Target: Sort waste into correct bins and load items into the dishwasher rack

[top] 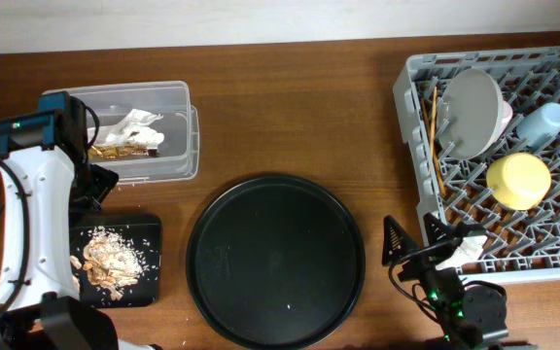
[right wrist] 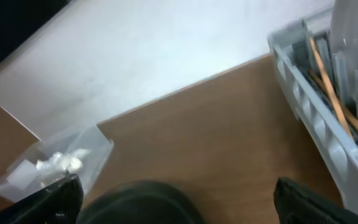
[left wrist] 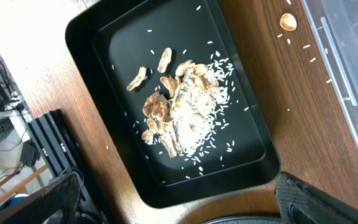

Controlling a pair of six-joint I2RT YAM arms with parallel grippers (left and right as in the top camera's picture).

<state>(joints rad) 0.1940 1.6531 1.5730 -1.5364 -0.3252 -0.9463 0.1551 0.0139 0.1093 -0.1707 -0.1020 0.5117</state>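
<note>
**Step in hand:** sorting and loading look essentially done, so this reads as a final check.

**Waste:**
- The crumpled white-and-gold snack wrapper (top: 129,134) lies inside the clear rectangular plastic tub (top: 185,146), upper left of the overhead view.
- The brown and beige food scraps with rice grains (top: 110,261) lie in the shallow black rectangular tray (top: 154,277), lower left.

**Rack:** the light-grey lattice dishwasher rack (top: 408,117), at right, holds the grey round plate (top: 472,112), thin wooden chopsticks (top: 436,136), light-blue cup (top: 542,124) and yellow bowl (top: 518,180). A pink edge (top: 507,117) behind the plate is probably the pink cup.

**Tools:** the left gripper (left wrist: 176,186) and right gripper (top: 414,241) both stand with jaws wide apart, holding nothing.

**Outstanding:** one stray brown scrap (left wrist: 287,22) lies on the wooden table (top: 290,107) just beside the tub. In my judgement the next move calls for a fine pinch there by the left arm.
</note>
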